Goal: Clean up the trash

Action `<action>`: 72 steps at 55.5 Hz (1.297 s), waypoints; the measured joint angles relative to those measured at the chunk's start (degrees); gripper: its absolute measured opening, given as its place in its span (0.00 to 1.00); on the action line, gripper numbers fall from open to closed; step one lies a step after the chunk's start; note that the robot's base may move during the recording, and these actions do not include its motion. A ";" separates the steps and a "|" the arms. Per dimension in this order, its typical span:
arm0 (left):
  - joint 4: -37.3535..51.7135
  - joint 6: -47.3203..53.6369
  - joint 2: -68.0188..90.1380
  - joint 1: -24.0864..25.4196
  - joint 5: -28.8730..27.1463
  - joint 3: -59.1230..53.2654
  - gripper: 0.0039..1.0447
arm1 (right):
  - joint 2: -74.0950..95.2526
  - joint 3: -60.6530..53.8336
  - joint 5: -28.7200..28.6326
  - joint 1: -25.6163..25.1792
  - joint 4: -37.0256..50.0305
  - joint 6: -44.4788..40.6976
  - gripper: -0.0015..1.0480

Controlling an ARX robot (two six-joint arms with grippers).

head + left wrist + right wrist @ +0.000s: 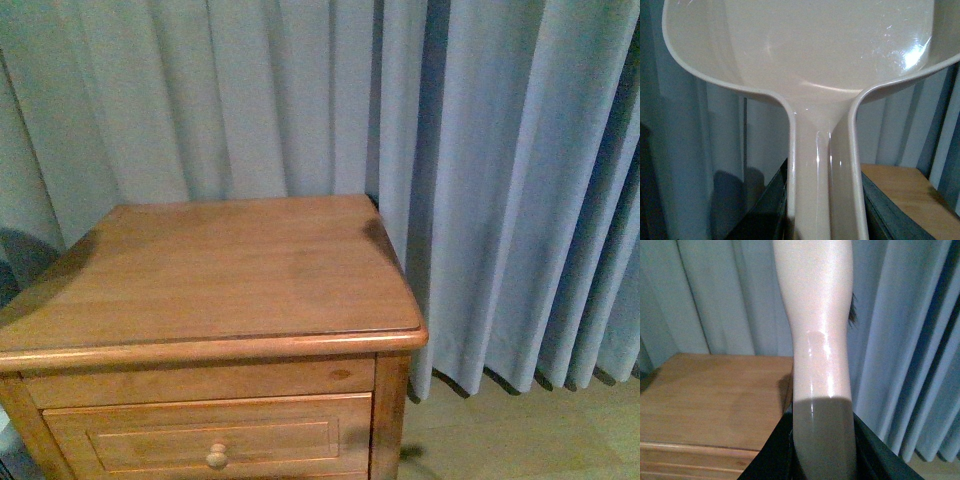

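Observation:
No trash shows in any view. In the left wrist view the beige-pink dustpan fills the frame, its pan empty and its handle running down between the dark jaws of my left gripper, which is shut on it. In the right wrist view the pale handle of the brush rises from my right gripper, shut on it; a few dark bristles peek past the handle's edge near the curtain. Neither arm appears in the front view.
A wooden nightstand with a bare top and a knobbed drawer stands ahead, also seen as the nightstand beside the brush. Blue-grey curtains hang behind and to the right, down to a wooden floor.

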 joint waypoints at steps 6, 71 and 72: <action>0.00 0.00 0.00 0.00 0.02 0.00 0.25 | -1.75 -3.04 1.73 -1.46 0.96 -0.17 0.19; -0.09 -0.22 -0.17 0.11 -0.02 0.00 0.25 | -2.10 -3.43 1.53 -1.79 1.27 -0.68 0.19; -0.09 -0.22 -0.17 0.11 -0.02 0.00 0.25 | -2.10 -3.43 1.53 -1.79 1.27 -0.68 0.19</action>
